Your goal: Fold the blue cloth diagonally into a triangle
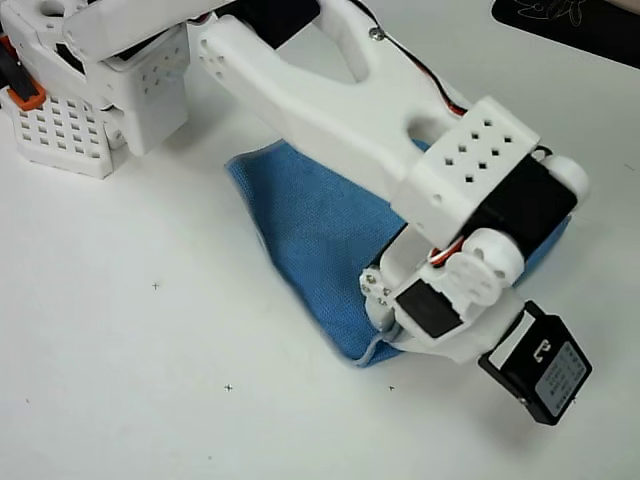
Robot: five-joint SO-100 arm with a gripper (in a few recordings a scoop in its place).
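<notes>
Nearest the bottom of the overhead view you have the black camera module [537, 363] hanging off the wrist, and just above it the end effector [383, 325] pressed down at the lower corner of the blue cloth [310, 235]. The wrist and its servo partly cover the fingertips, but the jaws are pinched shut on the fabric; a thin pale strip of edging curls out right beside them. The cloth lies on the white counter [150, 380] under the arm, and its visible outline already reads as a rough triangle, with 1 long straight edge running from the upper left corner down to the lower corner. A sliver of blue shows again on the far side of the wrist. Judging from this, you are gripping and pulling the lower corner. Your next move likely calls for keeping hold and pulling the cloth's edge to the right. Farther back, the white arm [330, 100] runs to its base [90, 90] at the upper left.
</notes>
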